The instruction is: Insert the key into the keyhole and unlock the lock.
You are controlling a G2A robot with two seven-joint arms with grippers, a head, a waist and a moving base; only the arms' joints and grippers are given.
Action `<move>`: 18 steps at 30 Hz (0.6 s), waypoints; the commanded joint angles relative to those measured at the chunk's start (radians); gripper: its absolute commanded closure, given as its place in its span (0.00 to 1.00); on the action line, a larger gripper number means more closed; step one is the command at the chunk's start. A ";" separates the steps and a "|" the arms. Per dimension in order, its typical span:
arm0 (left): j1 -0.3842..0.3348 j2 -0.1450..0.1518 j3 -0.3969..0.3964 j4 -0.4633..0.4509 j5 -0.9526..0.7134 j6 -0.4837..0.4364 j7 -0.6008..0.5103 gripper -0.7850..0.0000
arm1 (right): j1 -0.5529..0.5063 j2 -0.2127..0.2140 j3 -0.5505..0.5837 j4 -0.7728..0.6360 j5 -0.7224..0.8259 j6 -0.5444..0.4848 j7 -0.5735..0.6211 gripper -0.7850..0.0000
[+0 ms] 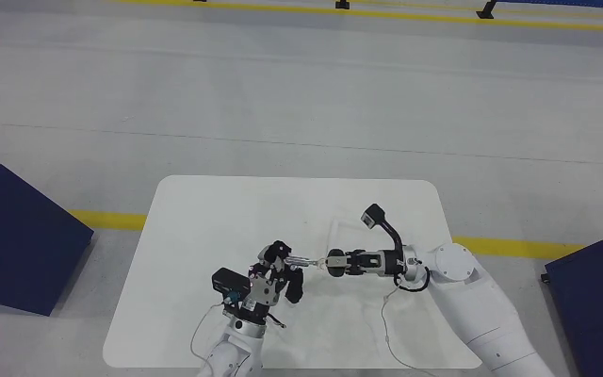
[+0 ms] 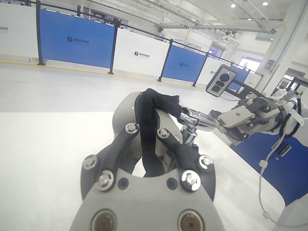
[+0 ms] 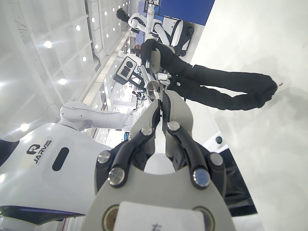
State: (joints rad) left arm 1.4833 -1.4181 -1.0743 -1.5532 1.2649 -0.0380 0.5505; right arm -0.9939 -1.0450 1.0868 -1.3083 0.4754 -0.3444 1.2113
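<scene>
Right gripper (image 3: 158, 102) pinches the small key (image 3: 156, 95) between fingers pressed together, the key's tip at the round end of the chrome lock (image 3: 151, 85); how deep it sits cannot be told. The right wrist view shows the lock's black-sleeved cable (image 3: 240, 94) looping away from it over the white table (image 3: 252, 37). The left wrist view shows the lock's side instead, held off the table. Beyond the lock lie pale floor and blue barrier panels (image 2: 77, 41). The left gripper (image 2: 154, 114) clamps the lock, the sleeve running between its fingers.
</scene>
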 commanded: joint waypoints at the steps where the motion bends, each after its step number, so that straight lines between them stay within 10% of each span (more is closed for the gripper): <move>1: 0.000 -0.001 0.000 0.001 -0.001 0.005 0.001 1.00 | -0.003 0.001 0.002 -0.006 0.003 0.000 0.003 1.00; 18: -0.003 -0.005 0.001 0.005 0.007 0.030 -0.033 1.00 | -0.017 0.000 0.003 -0.024 -0.007 -0.026 0.017 1.00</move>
State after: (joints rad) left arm 1.4805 -1.4230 -1.0733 -1.5479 1.2704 -0.0063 0.5178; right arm -1.0112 -1.0446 1.0904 -1.3320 0.4692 -0.3714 1.2295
